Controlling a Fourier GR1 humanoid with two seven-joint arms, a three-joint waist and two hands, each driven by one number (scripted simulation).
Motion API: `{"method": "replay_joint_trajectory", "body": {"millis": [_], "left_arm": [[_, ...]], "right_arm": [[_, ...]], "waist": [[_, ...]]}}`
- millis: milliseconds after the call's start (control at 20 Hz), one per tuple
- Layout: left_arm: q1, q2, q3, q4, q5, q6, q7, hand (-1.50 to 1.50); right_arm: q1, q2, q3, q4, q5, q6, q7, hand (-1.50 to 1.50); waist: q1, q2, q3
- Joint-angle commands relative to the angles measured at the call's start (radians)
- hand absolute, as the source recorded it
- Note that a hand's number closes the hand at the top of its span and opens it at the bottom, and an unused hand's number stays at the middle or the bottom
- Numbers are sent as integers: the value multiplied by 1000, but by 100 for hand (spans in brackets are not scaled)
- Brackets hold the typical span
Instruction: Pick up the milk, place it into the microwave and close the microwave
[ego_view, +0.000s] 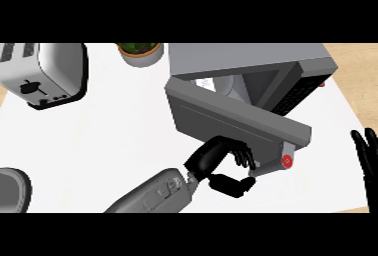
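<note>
- At the table's (88, 150) near edge, the left hand (221, 165) comes in on its grey forearm and sits against the outer face of the microwave door (236, 125). Its fingers (240, 152) are bent and bunched together against the door's lower rim, with the thumb tucked below; they seem to push the door rather than hold anything.
- At the table's right edge, the right hand (365, 160) rests open with straight fingers pointing up, well apart from the door.
- At the near left edge, part of a grey rounded object (11, 190) shows; I cannot tell what it is.
- The door stands partly open, swung out from the microwave (251, 62), which sits at the far right corner. Its free end, with a red round mark (287, 161), lies just beside the left hand.
- Through the gap a pale shape shows inside the cavity, probably the milk (221, 85), though it is largely hidden by the door.
- At the far left corner stands a toaster (44, 70); at the far edge, just left of the microwave, a potted plant (140, 52).
- Judgement: the milk looks already placed, so the closing step is in hand. The next move calls for the left hand to push the door away, toward the cavity, until it sits flush, keeping contact as it swings.
</note>
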Motion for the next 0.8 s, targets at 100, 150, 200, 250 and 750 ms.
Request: {"method": "replay_joint_trajectory", "body": {"millis": [100,150,200,250,750], "left_arm": [[-101,-5,22,-12,168,64,-107,150],[-117,-5,23,-6,186,74,-97,150],[-154,-6,26,14,199,79,-86,150],[-168,-6,33,21,221,69,-106,150],[-325,-6,67,137,323,137,-128,150]], "right_arm": [[-30,-33,14,-39,-38,57,23,-150],[-46,-47,16,-64,-52,61,49,-150],[-48,-50,17,-68,-53,63,52,-150],[-70,-54,10,-67,-59,61,57,-150],[-99,-108,-2,-122,-120,88,124,-150]], "waist": [[-67,15,-2],[-82,18,-3],[-88,17,-1],[-91,24,-2],[-184,44,1]]}}
